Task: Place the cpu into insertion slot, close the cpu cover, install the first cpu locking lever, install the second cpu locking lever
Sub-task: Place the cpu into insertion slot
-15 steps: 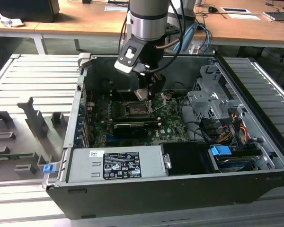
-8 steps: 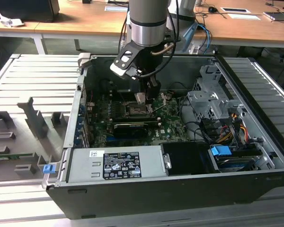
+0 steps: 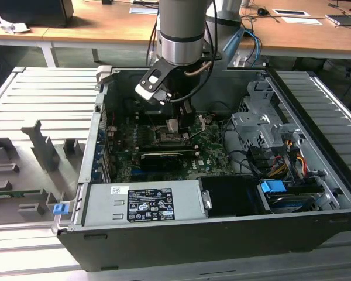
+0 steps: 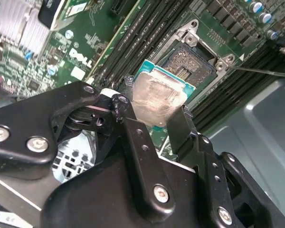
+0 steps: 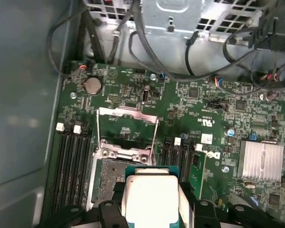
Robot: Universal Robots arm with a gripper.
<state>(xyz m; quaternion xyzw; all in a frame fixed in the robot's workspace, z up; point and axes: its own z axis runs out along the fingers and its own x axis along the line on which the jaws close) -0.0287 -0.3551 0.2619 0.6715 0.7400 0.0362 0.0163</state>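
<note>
The black two-fingered gripper [image 4: 153, 109] is clamped on the cpu [image 4: 156, 97], a small flat square chip with a dull silver-beige metal face and a green edge. One finger presses each of two opposite sides.

In the second wrist view the cpu hangs above the green circuit board [image 4: 228, 28], just beside the insertion slot [image 4: 191, 64]. This small dark square socket with a silvery rim lies bare, with nothing seated in it.

The first wrist view shows the cpu [image 5: 152, 194] overlapping one side of the insertion slot [image 5: 109, 183]. It also shows the cpu cover [image 5: 128, 113], a thin silvery metal frame with a large window, swung open on the far side of the socket. Long black memory slots [image 5: 71, 161] flank the socket, and a ribbed silver heatsink [image 5: 261, 161] sits well apart from it.

The exterior view places the gripper [image 3: 174, 120] deep in the open grey computer case [image 3: 222, 234], toward its far wall. A labelled grey power-supply box [image 3: 143, 202] lies along the near wall, and a metal drive cage [image 3: 263, 126] stands at the exterior view's right.
</note>
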